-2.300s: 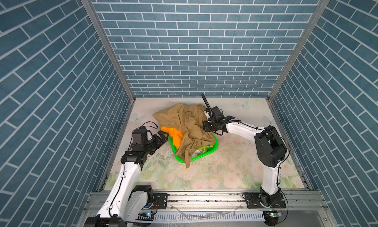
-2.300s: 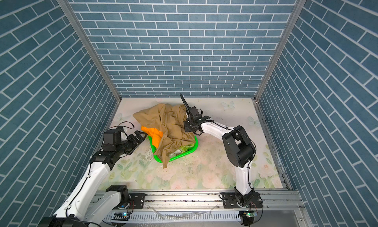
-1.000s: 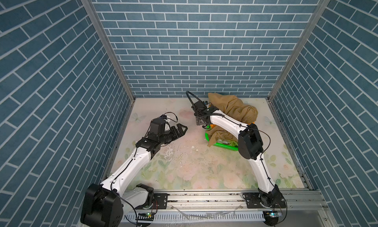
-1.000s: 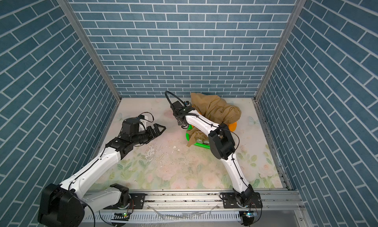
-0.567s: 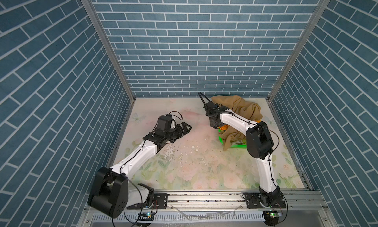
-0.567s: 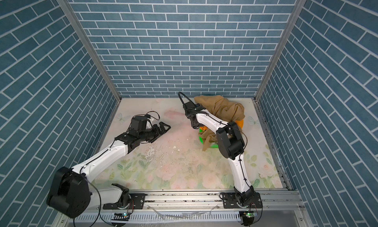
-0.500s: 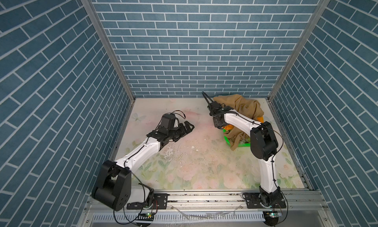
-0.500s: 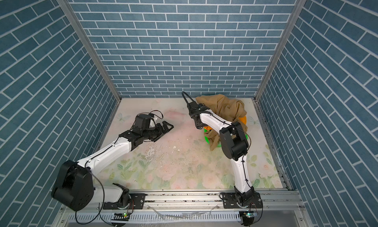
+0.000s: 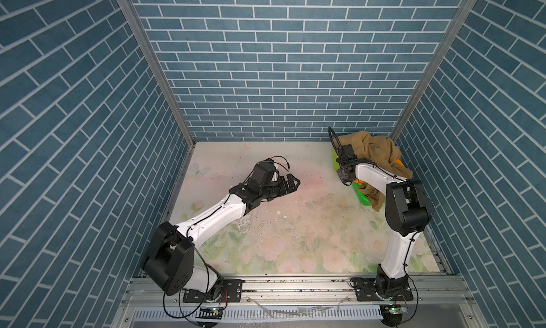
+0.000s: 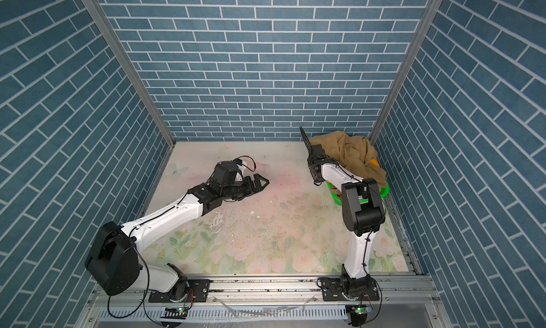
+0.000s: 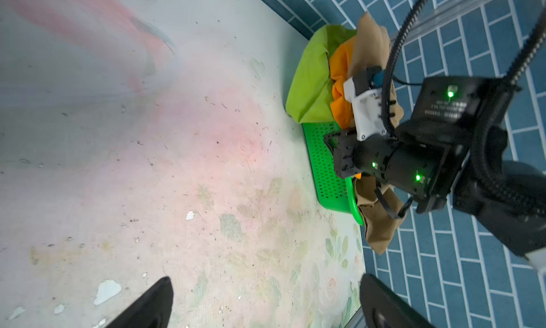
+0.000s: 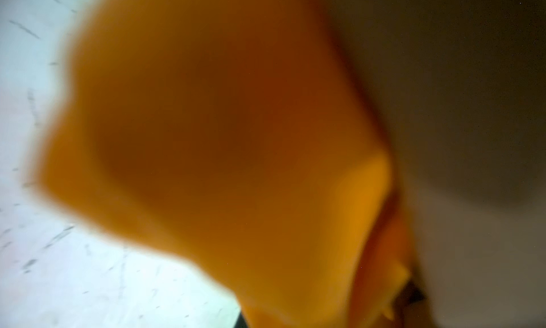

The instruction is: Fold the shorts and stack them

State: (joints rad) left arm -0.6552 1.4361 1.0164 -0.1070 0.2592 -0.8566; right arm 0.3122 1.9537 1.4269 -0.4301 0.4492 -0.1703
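Shorts: all three were bunched in and over the green basket (image 11: 325,164) at the far right of the table (image 9: 295,223), right of centre in both top views; the tan shorts (image 9: 375,152) lay on top and hung over the basket's rim, with the orange shorts (image 11: 339,75) and the lime green shorts (image 11: 310,84) packed beneath
Right hand (image 11: 339,158): pressed into the side of the pile, touching the basket; it was closed on something, but I could not tell on what, since its own camera showed only blurred orange cloth against the lens
Left hand (image 9: 292,183): spread wide and empty, over bare table left of centre, well apart from the pile
Risk, mixed grab: with three layers crammed together, I judged a pull could bring up two shorts at once
Risk, basket: cloth draped over the rim could drag or tip the basket when lifted
Risk, snag: tan cloth lay right beside the right wrist and its cable (image 9: 332,137), so a fold might catch there
Risk, blind: with that lens smothered I could not confirm what it gripped, and the far-off left hand could not steady anything
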